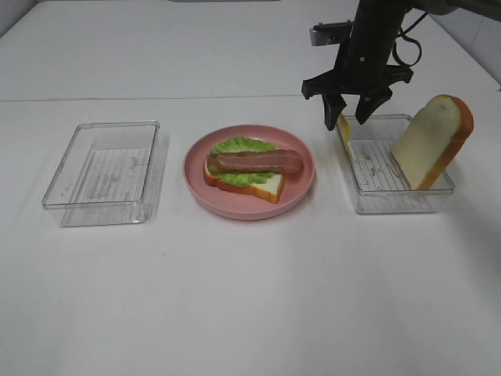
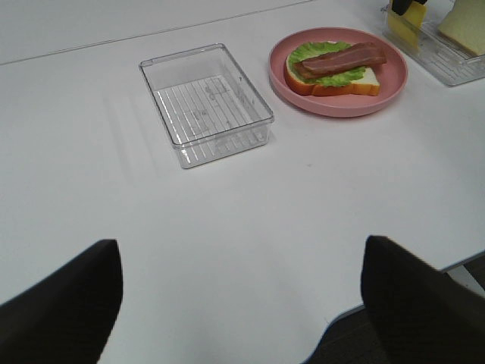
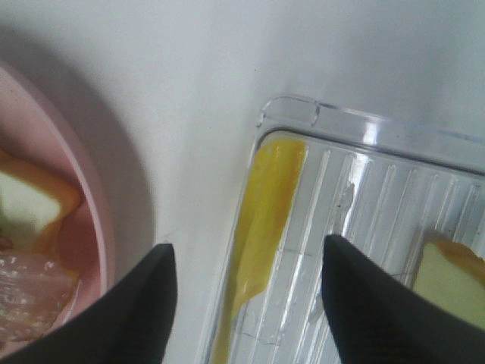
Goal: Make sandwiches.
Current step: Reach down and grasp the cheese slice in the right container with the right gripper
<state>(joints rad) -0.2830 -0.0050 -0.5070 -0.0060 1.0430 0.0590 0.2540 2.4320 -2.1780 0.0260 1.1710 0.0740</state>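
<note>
The sandwich (image 1: pixel 252 168) is not what the right claw (image 1: pixel 349 121) is at. We see that claw pointing down at the near-plate corner of the right clear tray (image 1: pixel 438 193). Its jaws stand apart, one finger outside the tray wall and one inside. Between them the yellow cheese slice (image 3: pixel 269 205) stands on edge against that wall, and the wrist view shows a gap on each side of it, so nothing is clamped.

Further along the same tray a white bread slice (image 1: pixel 430 141) with an orange-brown crust leans up against the far end.

Beside the tray, in the middle of the white table (image 1: pixel 250 305), we find the pink plate (image 1: pixel 304 186). It holds the sandwich as it now stands: one bread slice at the bottom, green lettuce (image 1: pixel 239 146) on it, and a bacon strip (image 1: pixel 258 162) across the top.

Beyond the plate sits the left clear tray (image 1: pixel 59 186), holding nothing.

The left claw (image 2: pixel 239 254) hangs well back over bare table, jaws wide apart and holding nothing.
</note>
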